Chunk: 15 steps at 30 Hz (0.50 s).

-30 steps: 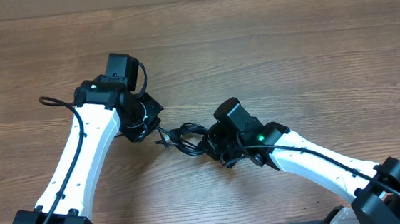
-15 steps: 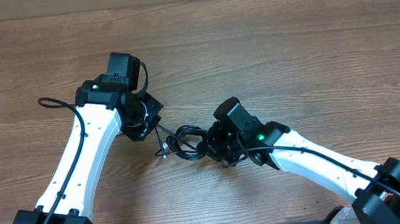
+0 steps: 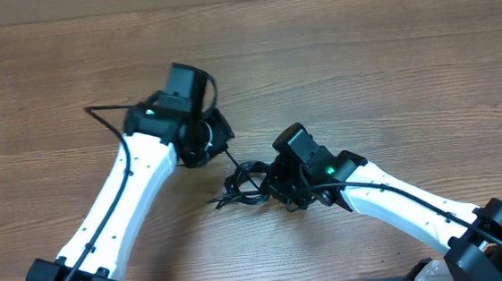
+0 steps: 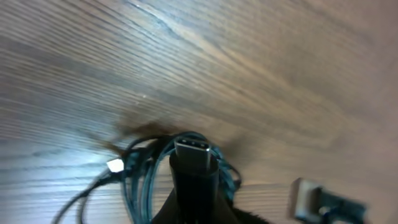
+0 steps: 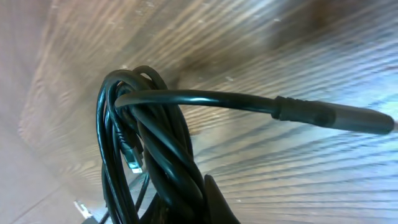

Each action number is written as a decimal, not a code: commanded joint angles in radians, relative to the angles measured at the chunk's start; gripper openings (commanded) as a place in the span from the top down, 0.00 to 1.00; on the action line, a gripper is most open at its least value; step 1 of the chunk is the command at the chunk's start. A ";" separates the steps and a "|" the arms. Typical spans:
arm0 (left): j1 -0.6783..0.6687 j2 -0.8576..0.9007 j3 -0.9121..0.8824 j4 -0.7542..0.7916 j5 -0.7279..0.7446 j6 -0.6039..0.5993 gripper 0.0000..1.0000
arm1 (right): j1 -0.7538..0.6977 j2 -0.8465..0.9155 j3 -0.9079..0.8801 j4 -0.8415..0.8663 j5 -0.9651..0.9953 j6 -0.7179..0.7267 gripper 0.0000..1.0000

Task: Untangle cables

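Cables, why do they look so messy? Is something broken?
Nothing looks broken. The cables are twisted into one knotted coil. The left gripper pinches a plug, and the right gripper clamps the rest.

A robotics lab: white robot arms [image 3: 121, 204] on a wood-grain table [image 3: 361, 60].

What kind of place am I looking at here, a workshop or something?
Probably a robotics lab or test bench: two white robot arms reach over a wooden table and grip a small tangle of black cables between them.
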 commanded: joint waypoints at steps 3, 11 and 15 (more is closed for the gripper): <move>-0.048 -0.004 0.023 -0.004 -0.317 -0.016 0.89 | 0.003 0.013 -0.047 -0.041 0.024 -0.038 0.96; -0.053 0.040 -0.001 0.035 -0.240 -0.024 0.11 | 0.003 0.013 -0.047 -0.042 0.024 -0.038 0.95; 0.002 0.040 -0.001 -0.059 -0.062 -0.024 0.12 | 0.003 0.013 -0.047 -0.042 0.024 -0.038 0.94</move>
